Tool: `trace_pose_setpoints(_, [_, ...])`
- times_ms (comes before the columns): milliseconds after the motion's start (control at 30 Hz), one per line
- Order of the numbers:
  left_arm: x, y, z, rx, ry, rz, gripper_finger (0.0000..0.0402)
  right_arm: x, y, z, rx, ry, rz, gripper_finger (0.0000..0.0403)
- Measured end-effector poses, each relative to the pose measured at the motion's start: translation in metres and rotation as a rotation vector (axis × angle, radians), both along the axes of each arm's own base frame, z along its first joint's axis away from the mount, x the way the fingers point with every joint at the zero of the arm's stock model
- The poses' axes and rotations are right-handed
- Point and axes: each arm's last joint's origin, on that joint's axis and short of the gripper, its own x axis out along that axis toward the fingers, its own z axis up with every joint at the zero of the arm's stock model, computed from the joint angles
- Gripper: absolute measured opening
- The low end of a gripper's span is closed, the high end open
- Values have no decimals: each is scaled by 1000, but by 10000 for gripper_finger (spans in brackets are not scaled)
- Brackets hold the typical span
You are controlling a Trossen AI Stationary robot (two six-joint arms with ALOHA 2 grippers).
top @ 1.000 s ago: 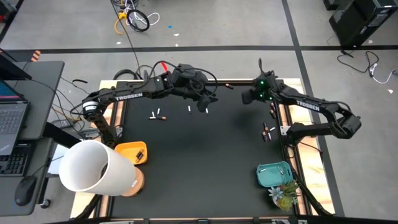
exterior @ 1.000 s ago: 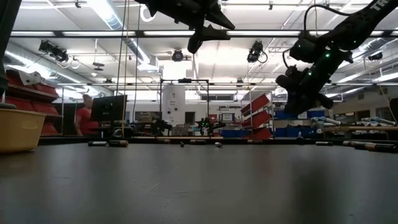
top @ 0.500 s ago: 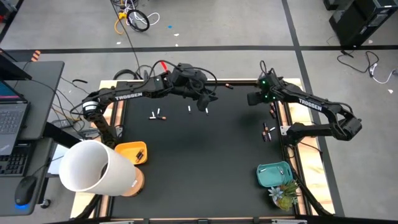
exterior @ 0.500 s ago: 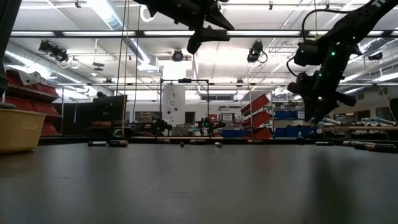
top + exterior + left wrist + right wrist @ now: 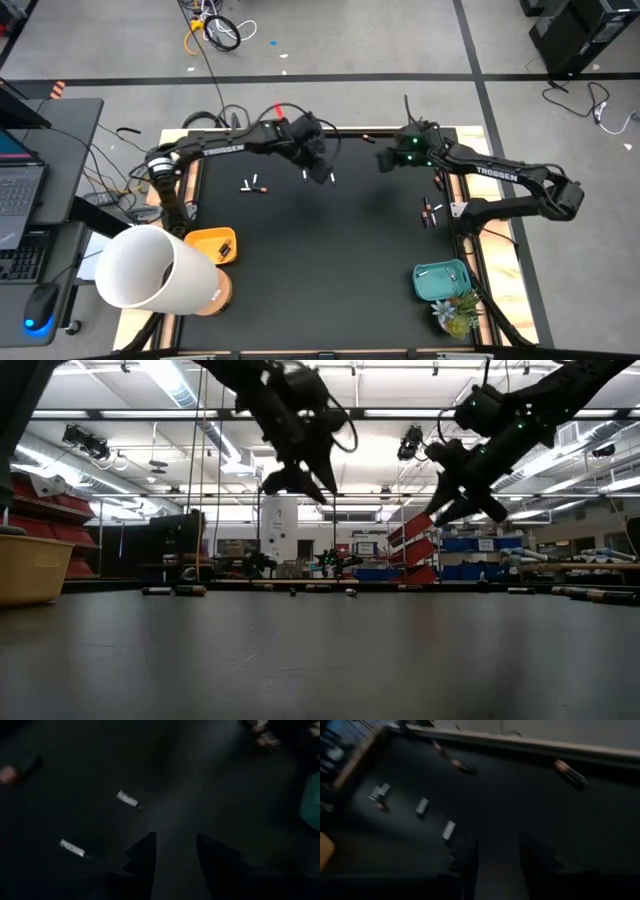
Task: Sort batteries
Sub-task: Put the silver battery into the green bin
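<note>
both grippers, left gripper [image 5: 322, 172] and right gripper [image 5: 383, 160], have drawn closer together.

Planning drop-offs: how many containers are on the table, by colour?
Yellow tray: 1
Teal tray: 1
Total: 2
</note>
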Motion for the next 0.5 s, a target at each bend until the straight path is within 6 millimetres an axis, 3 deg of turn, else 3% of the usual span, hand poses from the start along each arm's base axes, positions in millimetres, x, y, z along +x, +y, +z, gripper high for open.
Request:
trace_pose_setpoints(233, [8, 16, -55, -73, 206, 152, 156, 13, 17, 2, 12, -32, 61, 125])
trace_pose_setpoints(500, [-11, 33, -66, -58, 376, 326, 157, 24, 35, 2, 6, -33, 149, 125])
